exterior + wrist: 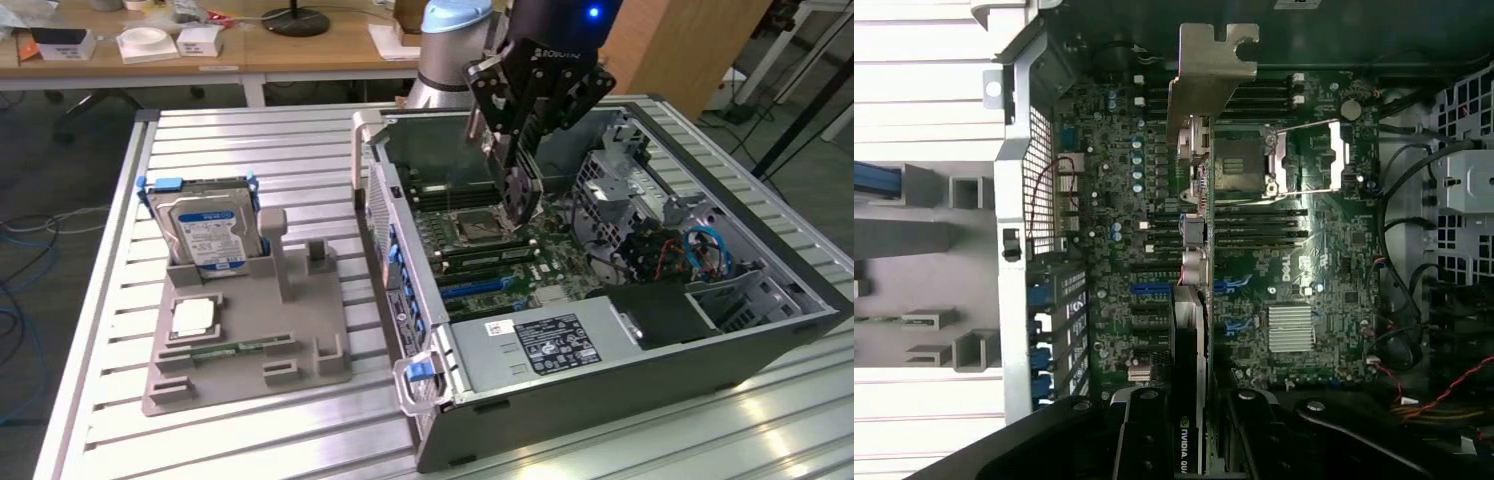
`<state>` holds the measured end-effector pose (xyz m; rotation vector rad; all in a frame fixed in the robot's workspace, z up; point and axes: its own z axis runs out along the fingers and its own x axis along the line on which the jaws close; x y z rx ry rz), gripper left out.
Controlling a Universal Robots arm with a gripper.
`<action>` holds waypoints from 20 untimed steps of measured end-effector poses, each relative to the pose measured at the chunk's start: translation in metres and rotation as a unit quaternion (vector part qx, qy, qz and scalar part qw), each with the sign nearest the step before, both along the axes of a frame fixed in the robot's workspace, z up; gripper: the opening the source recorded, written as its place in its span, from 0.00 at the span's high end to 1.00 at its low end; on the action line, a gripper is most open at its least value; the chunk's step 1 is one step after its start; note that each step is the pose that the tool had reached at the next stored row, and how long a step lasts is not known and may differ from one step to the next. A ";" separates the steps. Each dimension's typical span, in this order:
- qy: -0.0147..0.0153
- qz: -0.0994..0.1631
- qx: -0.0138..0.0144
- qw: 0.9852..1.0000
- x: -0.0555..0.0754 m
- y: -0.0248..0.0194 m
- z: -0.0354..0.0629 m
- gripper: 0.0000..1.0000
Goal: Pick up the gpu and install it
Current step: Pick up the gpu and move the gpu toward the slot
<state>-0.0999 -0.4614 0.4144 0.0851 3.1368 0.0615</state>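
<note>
My jaws are gripping the gpu (1206, 90), partly closed. I am holding it over the board (1294, 265) in the case (601, 375). It needs lining up with a slot.

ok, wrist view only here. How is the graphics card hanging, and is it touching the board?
Observer: The pincer holds the graphics card level, long edge down, over the open computer case. Its lower edge is well above the board near the processor socket; no contact.
Operator: What's on the parts rack?
Observer: A hard drive stands upright in the gray rack, on the exterior view's left of the case.
Operator: Anything else?
Observer: A memory stick and a small square chip lie flat on it.
</note>
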 end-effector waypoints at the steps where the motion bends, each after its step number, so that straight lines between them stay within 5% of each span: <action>1: 0.000 0.000 0.000 1.000 0.002 0.0000 0.0000 0.74; 20: 0.000 0.000 0.000 1.000 0.032 0.0000 0.0000 0.74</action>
